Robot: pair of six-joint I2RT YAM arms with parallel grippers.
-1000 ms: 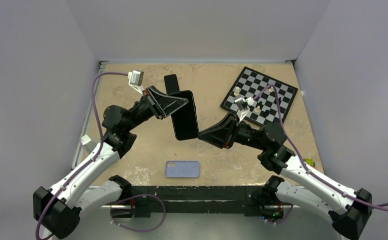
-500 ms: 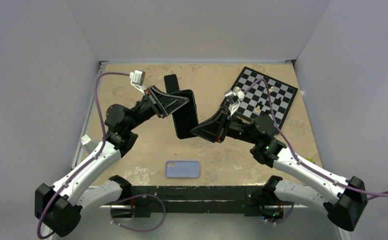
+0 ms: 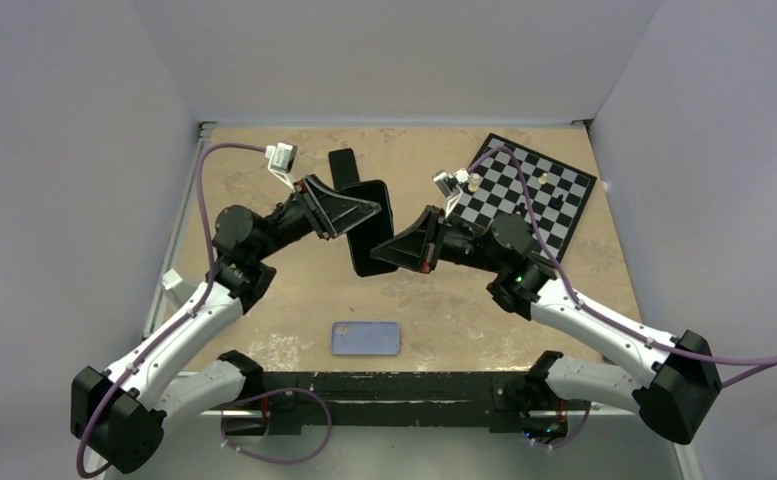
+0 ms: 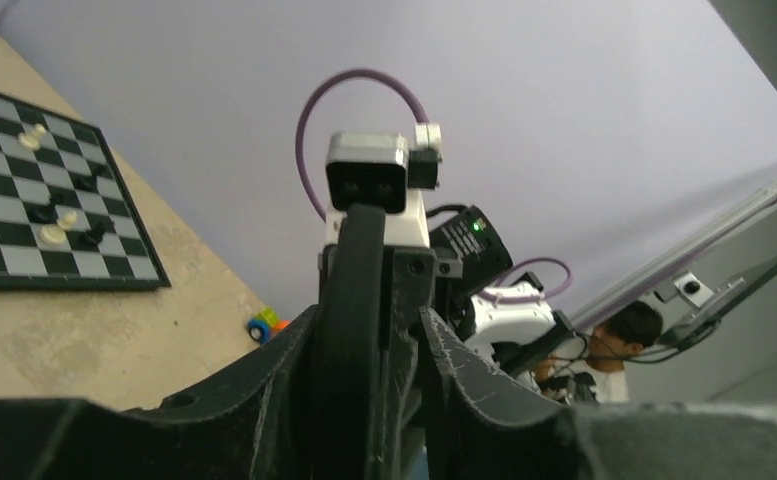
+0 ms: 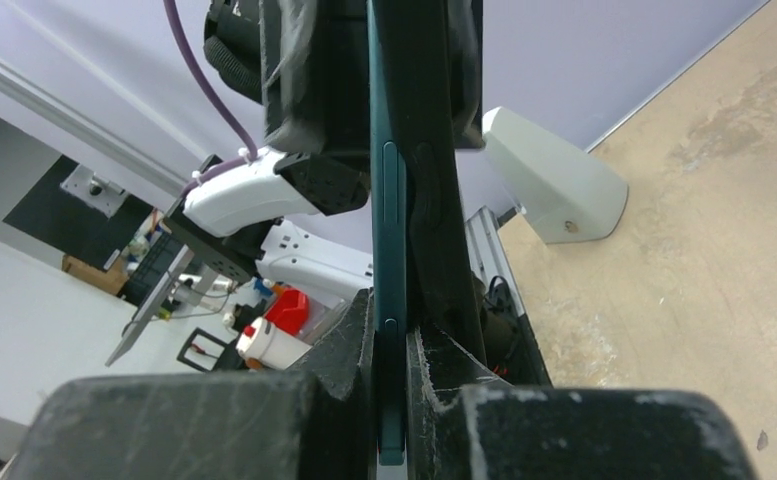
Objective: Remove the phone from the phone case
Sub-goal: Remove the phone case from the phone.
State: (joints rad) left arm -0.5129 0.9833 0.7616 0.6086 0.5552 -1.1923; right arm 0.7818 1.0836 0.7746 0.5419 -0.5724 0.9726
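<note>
The phone (image 3: 362, 240) is black and held up in the air over the middle of the table. My left gripper (image 3: 369, 205) is opening around its upper part. My right gripper (image 3: 379, 260) is shut on its lower right edge. In the left wrist view the phone's dark edge (image 4: 349, 300) stands between my left gripper's (image 4: 364, 330) fingers. In the right wrist view its teal edge (image 5: 389, 200) is pinched in my right gripper (image 5: 391, 340). The lavender-blue phone case (image 3: 365, 338) lies flat on the table near the front edge, apart from both grippers.
A second black phone (image 3: 342, 163) lies at the back, behind the held one. A chessboard (image 3: 524, 190) with a few pieces sits at the back right. A small coloured toy (image 4: 264, 325) lies near the right edge. A white block (image 3: 171, 283) sits at the left edge.
My right arm has swung left and up from the chessboard side and its gripper has come onto the phone's lower right edge. The left gripper and the phone have hardly moved.
</note>
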